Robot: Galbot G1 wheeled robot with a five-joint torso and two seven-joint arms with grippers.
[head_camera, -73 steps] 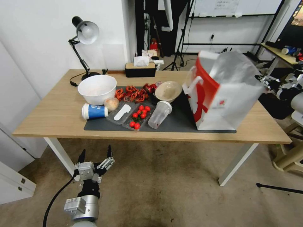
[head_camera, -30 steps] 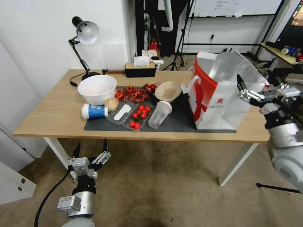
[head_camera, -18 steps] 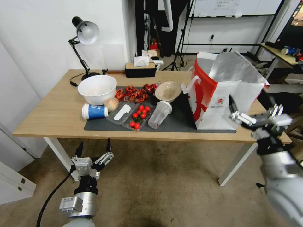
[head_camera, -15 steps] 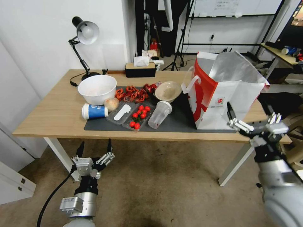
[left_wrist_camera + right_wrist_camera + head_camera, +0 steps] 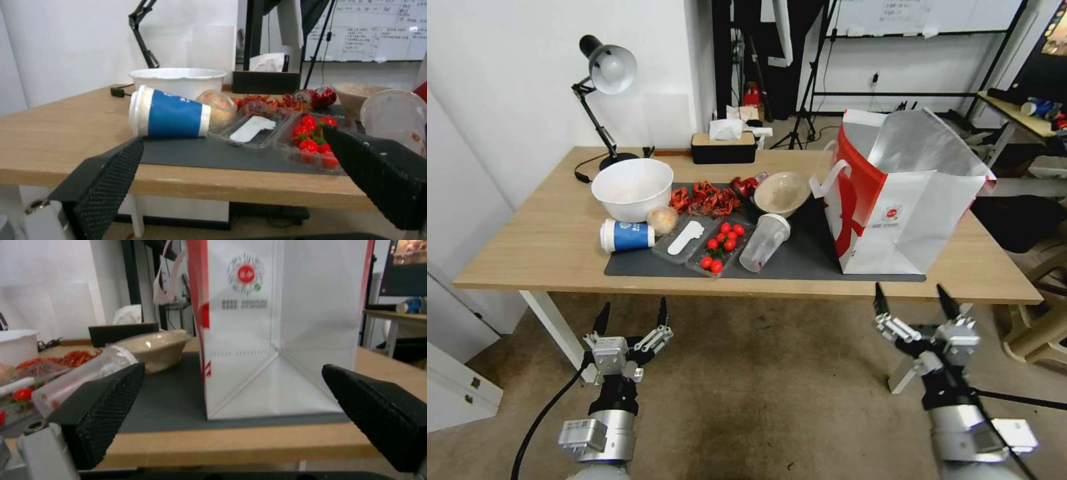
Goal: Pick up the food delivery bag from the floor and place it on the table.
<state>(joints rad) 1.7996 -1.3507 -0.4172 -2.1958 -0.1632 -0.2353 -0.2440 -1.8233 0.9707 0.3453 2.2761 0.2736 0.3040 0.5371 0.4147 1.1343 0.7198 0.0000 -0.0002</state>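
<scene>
I see the tall red-and-white paper delivery bag (image 5: 894,200) with its crinkled silver foil lining standing upright on the dark grey mat (image 5: 800,257), at the right end of the light-wood table (image 5: 534,247). My right gripper (image 5: 912,308) sits below and in front of the table edge, out over the brownish-grey floor (image 5: 774,400) — jaws spread wide, nothing between them, well apart from the bag. Through the right wrist camera the bag (image 5: 276,330) fills the gap between the two black ribbed fingers (image 5: 100,406), beyond the table's front edge. My left gripper (image 5: 631,319) hangs low before the table's left half, likewise wide open and empty, facing a blue-and-white paper cup (image 5: 171,111) lying on its side.
</scene>
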